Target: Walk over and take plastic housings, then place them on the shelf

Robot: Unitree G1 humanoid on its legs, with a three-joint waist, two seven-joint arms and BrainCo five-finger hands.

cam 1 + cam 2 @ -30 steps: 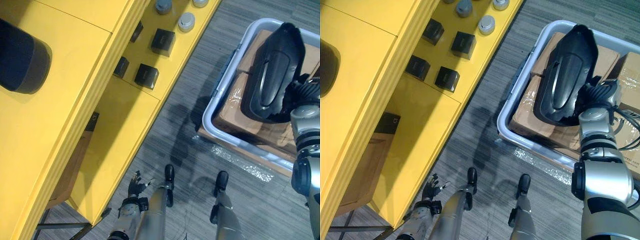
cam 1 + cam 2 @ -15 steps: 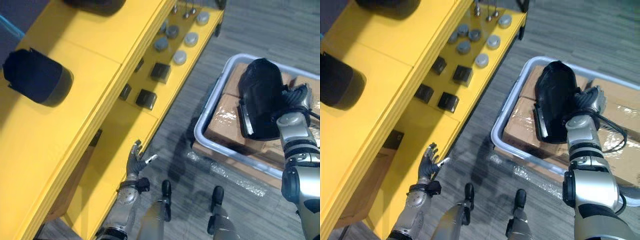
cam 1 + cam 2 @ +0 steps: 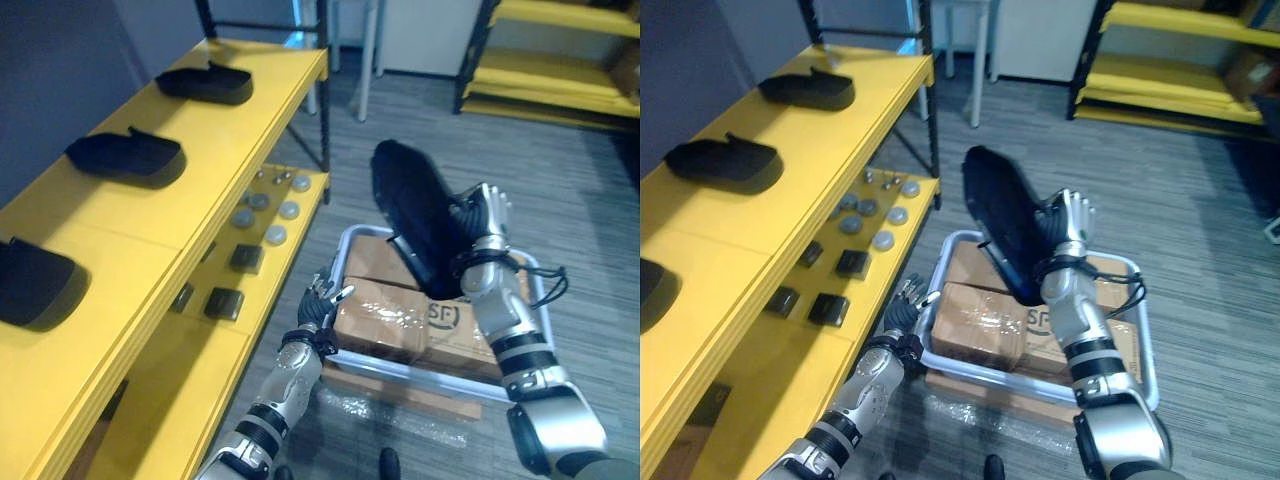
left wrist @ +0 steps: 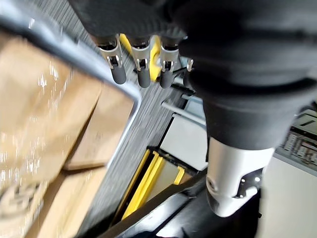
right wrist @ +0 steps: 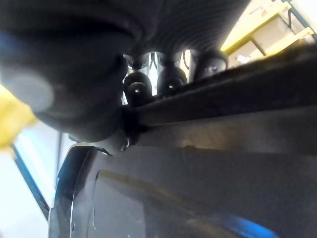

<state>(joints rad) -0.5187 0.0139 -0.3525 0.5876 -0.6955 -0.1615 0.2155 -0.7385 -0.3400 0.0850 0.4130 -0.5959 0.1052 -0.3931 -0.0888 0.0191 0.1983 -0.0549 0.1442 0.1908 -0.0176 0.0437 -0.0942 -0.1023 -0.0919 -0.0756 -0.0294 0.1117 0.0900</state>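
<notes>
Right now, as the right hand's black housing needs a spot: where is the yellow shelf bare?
For the held housing, the top shelf is bare between the near housing and the middle housing, and between that and the far housing. The lower shelf is crowded with grey caps and black blocks; its near end is bare.

We look down on a grey striped floor [image 3: 600, 200]. At nine o'clock a long yellow shelf [image 3: 270, 110] runs along a dark blue-grey wall [image 3: 60, 60]. At one o'clock stands more yellow racking [image 3: 560, 68] on black posts.
</notes>
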